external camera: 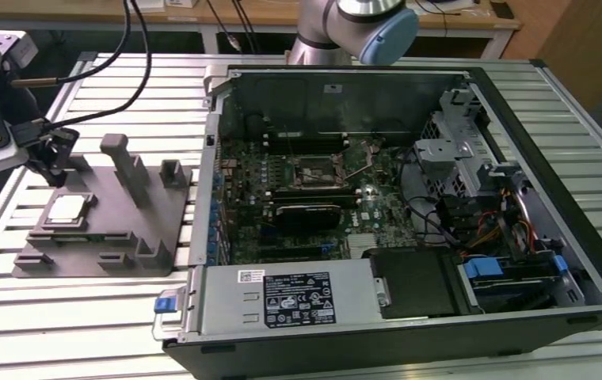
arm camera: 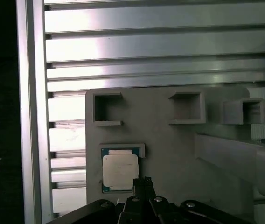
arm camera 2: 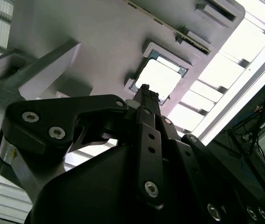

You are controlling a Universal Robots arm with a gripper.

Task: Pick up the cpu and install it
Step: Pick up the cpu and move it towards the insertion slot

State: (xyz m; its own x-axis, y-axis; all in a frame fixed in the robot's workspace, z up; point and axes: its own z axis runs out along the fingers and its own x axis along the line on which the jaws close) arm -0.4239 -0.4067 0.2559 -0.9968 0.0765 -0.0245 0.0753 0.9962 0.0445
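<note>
Slatted metal worktop (external camera: 121,79) runs under everything you see, with an open computer case (external camera: 333,87) lying on its side towards the exterior view's right and a grey stepped block (external camera: 100,229) with upright posts towards that view's left. Your cpu (external camera: 69,208) lies flat in a shallow square recess on the block, silvery top facing up, well apart from the case. In both wrist views you see it framed by the recess's raised corner lips (arm camera 2: 163,77) (arm camera: 119,170), its green edge showing around the metal top. The gripper (external camera: 51,176) hangs over the block just beside the cpu, on the side nearer the posts. In both wrist views its tips (arm camera 2: 144,89) (arm camera: 145,181) point down at the rim of the recess, close to one edge of the chip. The jaws are clenched together with nothing between them, and the cpu is not in their grasp. The tips do not touch the block. Inside the case, the dark square socket (external camera: 319,170) sits near the middle of the green board, with its thin lever beside it. The arm's base (external camera: 333,32) stands behind the case.
</note>
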